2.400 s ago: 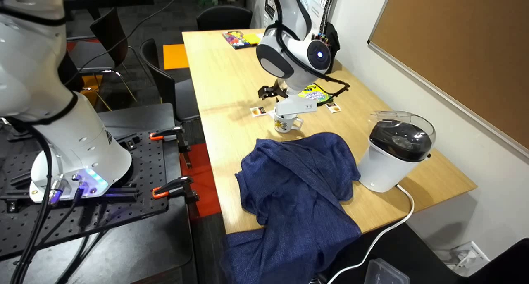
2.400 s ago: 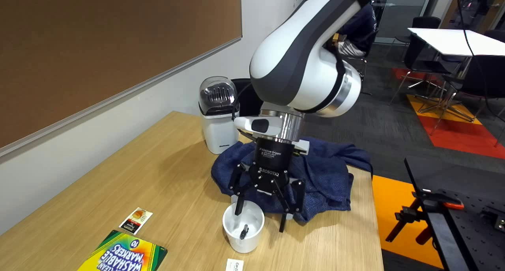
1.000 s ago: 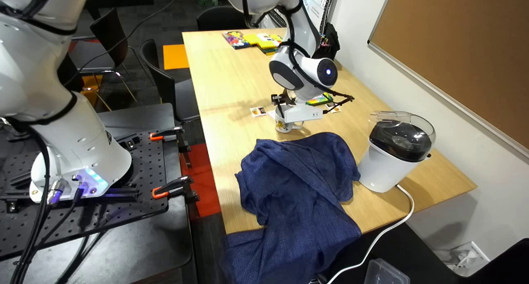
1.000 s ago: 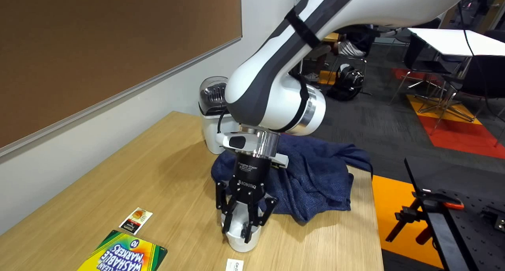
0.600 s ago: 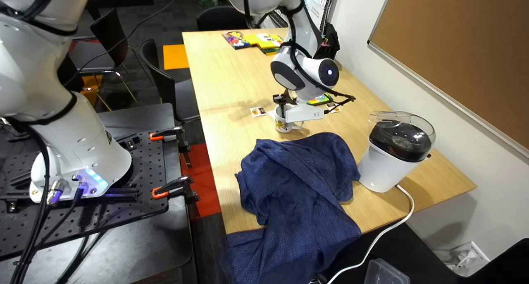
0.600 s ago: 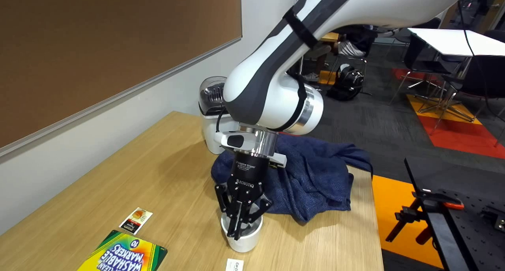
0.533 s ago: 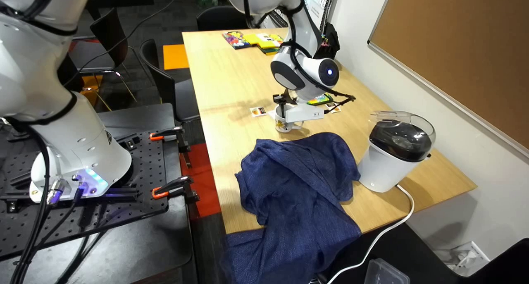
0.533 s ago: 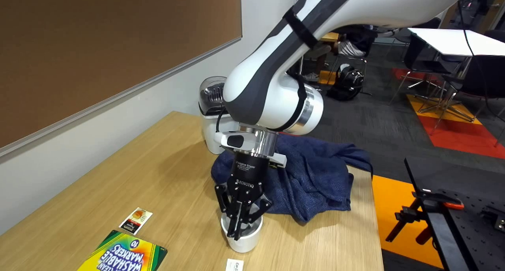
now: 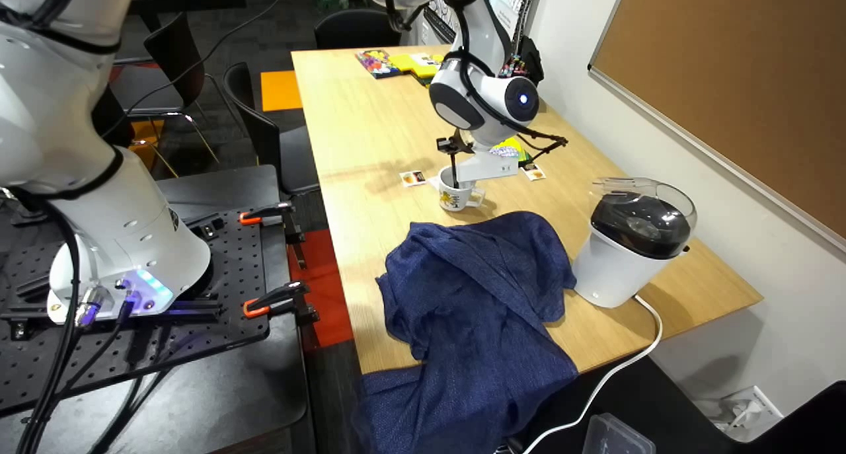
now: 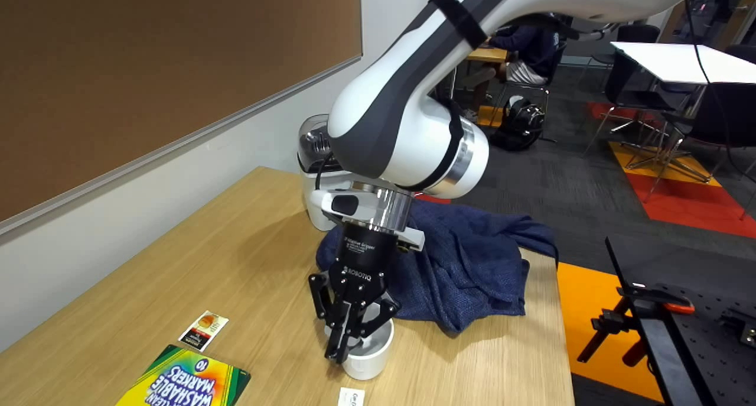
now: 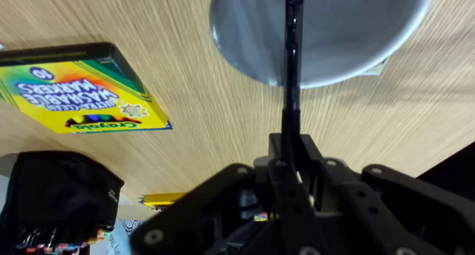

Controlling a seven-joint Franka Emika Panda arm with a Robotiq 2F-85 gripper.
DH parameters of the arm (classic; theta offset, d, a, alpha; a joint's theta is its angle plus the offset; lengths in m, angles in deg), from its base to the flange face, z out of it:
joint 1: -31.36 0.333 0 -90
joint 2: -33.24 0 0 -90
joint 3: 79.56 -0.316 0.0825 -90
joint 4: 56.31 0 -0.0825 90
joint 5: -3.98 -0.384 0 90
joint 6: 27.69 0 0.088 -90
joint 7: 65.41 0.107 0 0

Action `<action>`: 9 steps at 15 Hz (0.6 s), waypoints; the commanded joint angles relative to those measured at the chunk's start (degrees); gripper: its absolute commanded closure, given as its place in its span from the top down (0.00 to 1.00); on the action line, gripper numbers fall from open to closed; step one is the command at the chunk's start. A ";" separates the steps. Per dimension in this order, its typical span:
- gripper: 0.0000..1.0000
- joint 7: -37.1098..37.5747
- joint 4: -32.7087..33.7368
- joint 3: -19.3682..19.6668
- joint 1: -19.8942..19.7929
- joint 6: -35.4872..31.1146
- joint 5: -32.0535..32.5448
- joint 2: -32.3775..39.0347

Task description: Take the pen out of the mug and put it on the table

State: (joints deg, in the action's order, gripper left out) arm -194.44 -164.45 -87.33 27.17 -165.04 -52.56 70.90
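Observation:
In the wrist view the dark, thin pen (image 11: 293,54) runs up from between my fingertips, across the opening of the whitish mug (image 11: 349,51). My gripper (image 11: 294,138) is shut on one end of it. An exterior view shows the pen (image 9: 455,176) hanging nearly upright from the gripper, its lower part still within the mug (image 9: 454,199). From another angle, my gripper (image 10: 337,353) stands over the near rim of the mug (image 10: 367,367), and its fingers hide the pen there. The mug is upright on the light wood table (image 9: 363,137).
A crumpled navy cloth (image 9: 476,282) lies close beside the mug. Beyond it stands a white popcorn maker (image 9: 611,269). A yellow marker box (image 11: 85,91), a small packet (image 10: 203,330) and a black holder with markers (image 11: 63,192) are on the table too.
My gripper came down from above the mug with its jaws apart and shut on the pen. Over the last half second it has risen slightly with it; the mug has stayed in place.

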 commanded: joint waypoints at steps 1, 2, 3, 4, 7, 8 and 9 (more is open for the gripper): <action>0.03 -1.45 -5.67 -2.04 0.44 -4.49 -4.53 -6.65; 0.03 -1.18 -7.03 -2.33 0.96 -6.03 -5.92 -8.35; 0.03 -1.43 -8.12 -2.62 1.35 -7.25 -7.19 -9.78; 0.03 -1.16 -9.63 -2.80 1.94 -8.86 -8.35 -11.59; 0.03 -0.53 -13.54 -3.09 4.06 -14.33 -12.61 -16.50; 0.03 0.02 -14.85 -3.15 4.90 -16.23 -13.99 -18.12; 0.03 0.50 -16.15 -3.16 5.81 -17.99 -15.11 -19.64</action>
State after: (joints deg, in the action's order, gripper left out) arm -194.48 -174.65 -90.44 30.73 -178.06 -63.91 57.87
